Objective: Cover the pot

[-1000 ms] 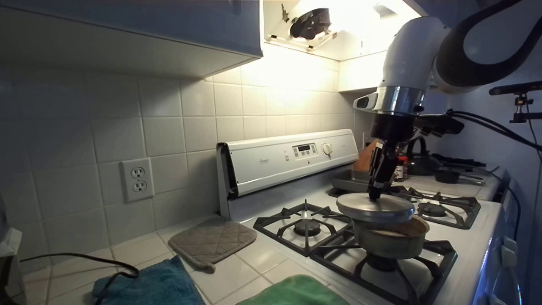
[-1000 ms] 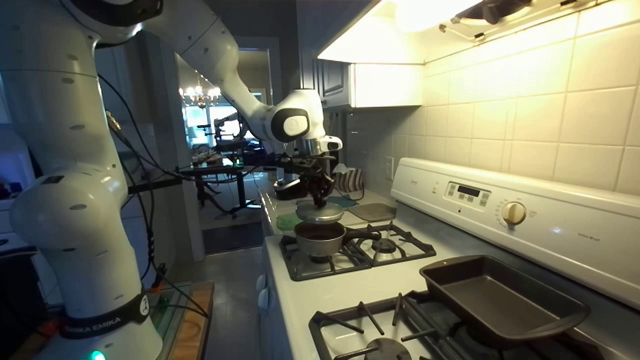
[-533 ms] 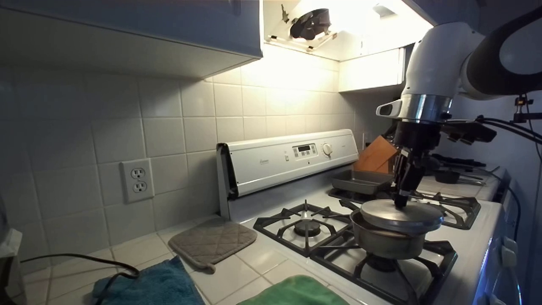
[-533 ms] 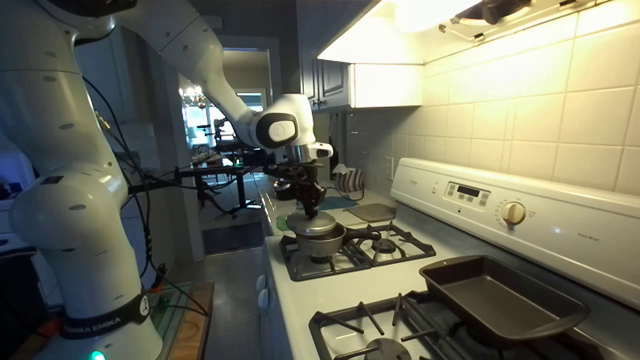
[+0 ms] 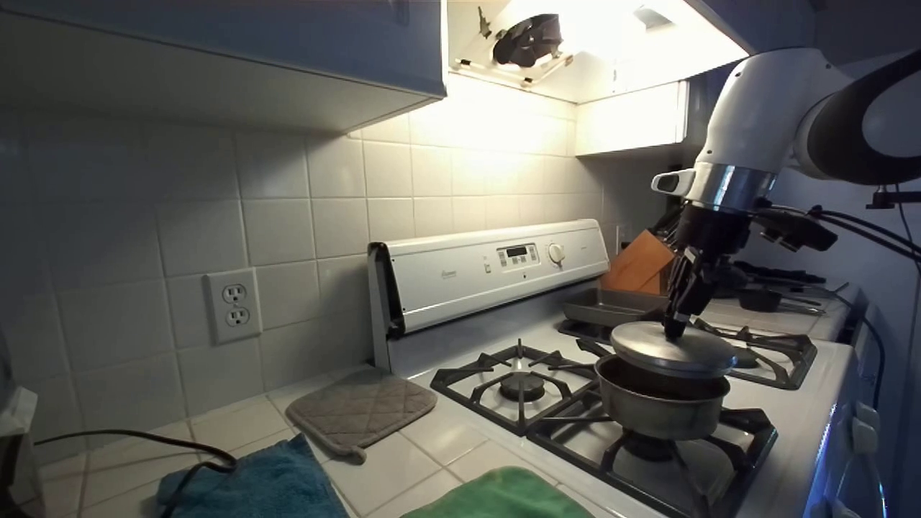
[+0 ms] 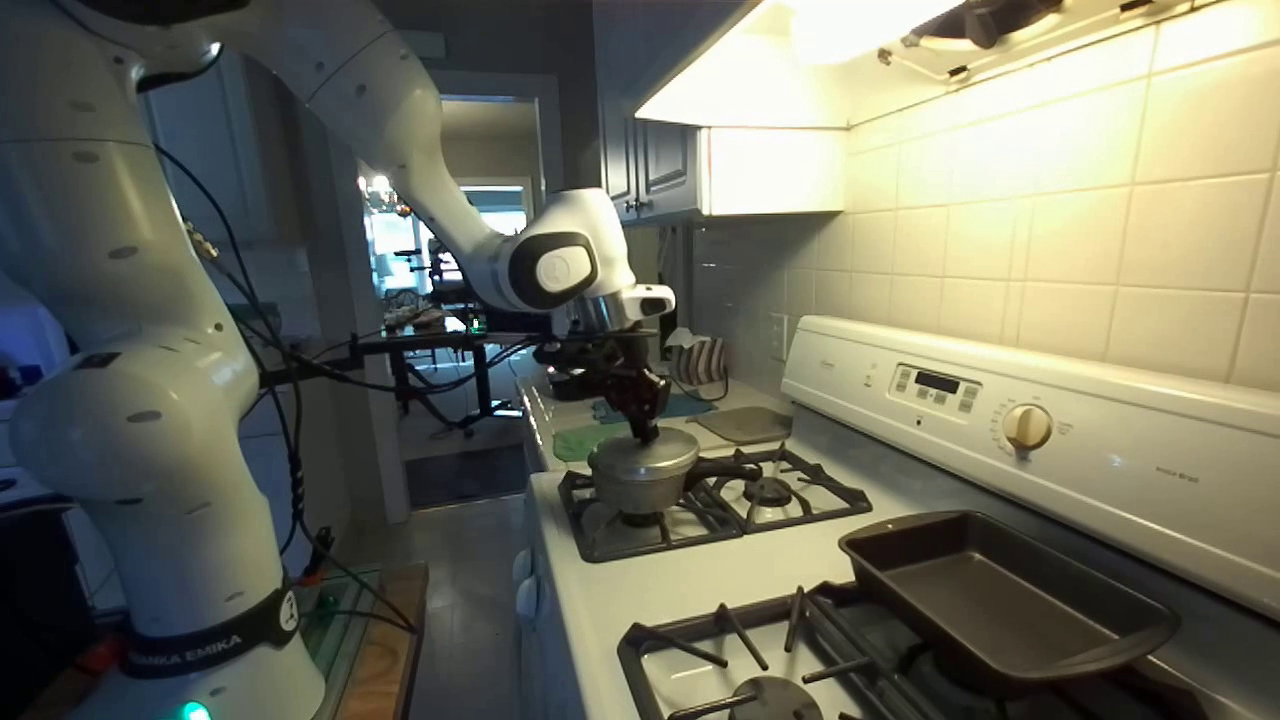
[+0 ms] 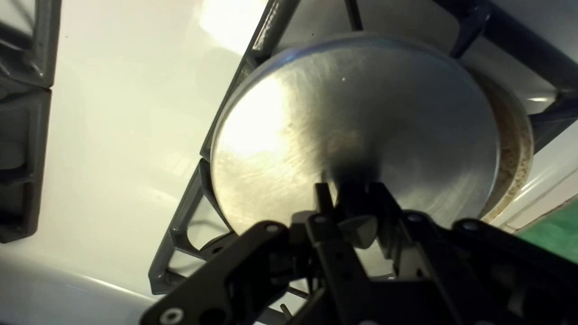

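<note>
The pot, low, round and dull grey-brown, stands on a front burner; it also shows in an exterior view with a dark handle. My gripper points down and is shut on the knob of the round metal lid. The lid is slightly tilted above the pot, with the dark opening showing under it. In the wrist view the lid hides most of the pot; a strip of its rim shows at the right. The knob is mostly hidden between the fingers. Any lid-pot contact is unclear.
Black burner grates surround the pot. A dark baking pan sits on the stove. The stove's control panel rises behind. A grey potholder, a blue towel and a green cloth lie on the counter.
The gripper and lid moved over the pot, overshot to one side, then shifted partly back, with the lid more tilted. The pot has not moved.
</note>
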You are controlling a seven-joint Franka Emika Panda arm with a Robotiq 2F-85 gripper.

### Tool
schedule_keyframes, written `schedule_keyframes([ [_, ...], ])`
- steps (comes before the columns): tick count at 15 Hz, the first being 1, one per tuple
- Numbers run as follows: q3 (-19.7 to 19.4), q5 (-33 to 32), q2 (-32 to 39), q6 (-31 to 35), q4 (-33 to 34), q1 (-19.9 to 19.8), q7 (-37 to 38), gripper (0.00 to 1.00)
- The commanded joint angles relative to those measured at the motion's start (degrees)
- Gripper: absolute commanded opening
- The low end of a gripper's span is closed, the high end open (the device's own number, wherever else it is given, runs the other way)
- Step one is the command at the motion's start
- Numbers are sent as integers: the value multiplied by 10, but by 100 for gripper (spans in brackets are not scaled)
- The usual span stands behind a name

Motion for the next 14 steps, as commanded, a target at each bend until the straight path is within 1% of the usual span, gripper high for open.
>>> schedule_keyframes([
  [1, -2, -21, -8, 28, -6, -2, 15, 6],
  [9, -2, -5, 22, 67, 16, 11, -11, 6],
  [14, 0, 4, 55, 74, 45, 21, -30, 6],
])
